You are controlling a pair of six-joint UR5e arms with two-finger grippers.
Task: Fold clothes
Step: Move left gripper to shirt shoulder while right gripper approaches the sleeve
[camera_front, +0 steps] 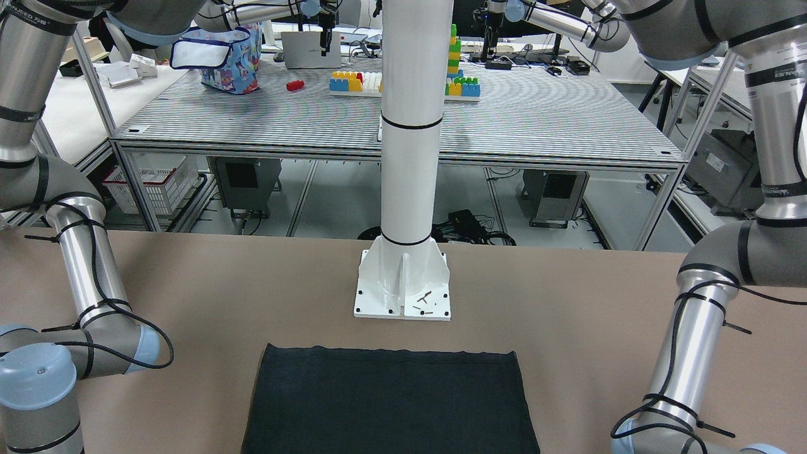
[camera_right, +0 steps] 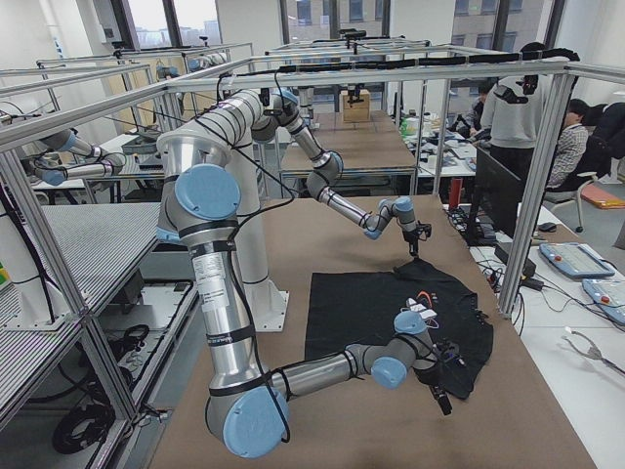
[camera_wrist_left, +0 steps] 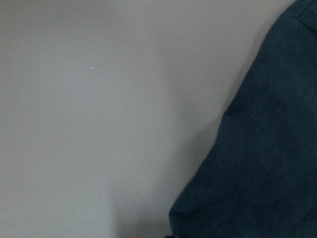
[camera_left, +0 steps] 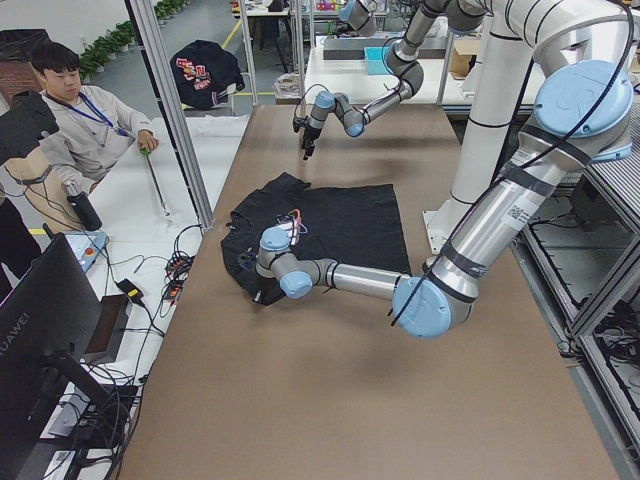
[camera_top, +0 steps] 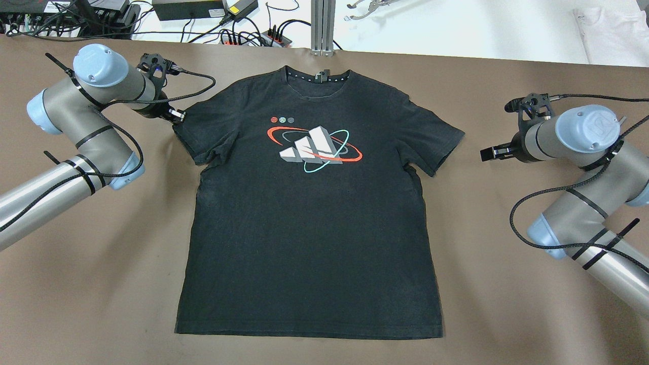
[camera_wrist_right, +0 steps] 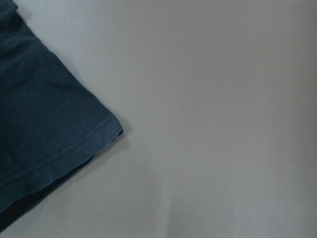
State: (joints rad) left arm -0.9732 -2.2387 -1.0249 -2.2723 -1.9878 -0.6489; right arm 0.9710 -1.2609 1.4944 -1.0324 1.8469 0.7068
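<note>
toy blocks (camera_front: 356, 82): far bench (camera_front: 536, 120) | operator (camera_left: 85, 130): seated | cables (camera_top: 243, 35): beyond table (camera_top: 76, 304)

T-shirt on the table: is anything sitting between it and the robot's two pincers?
Nothing visible does. The left pincer is at one sleeve of the black T-shirt, and only bare brown table lies between the right pincer and the other sleeve.

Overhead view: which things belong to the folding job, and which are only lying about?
Job: black short-sleeved T-shirt with red and teal logo; left tool; right tool.
Lying about: white folded cloth past the table's far right corner; black power adapter with cables beyond the far edge.
</note>
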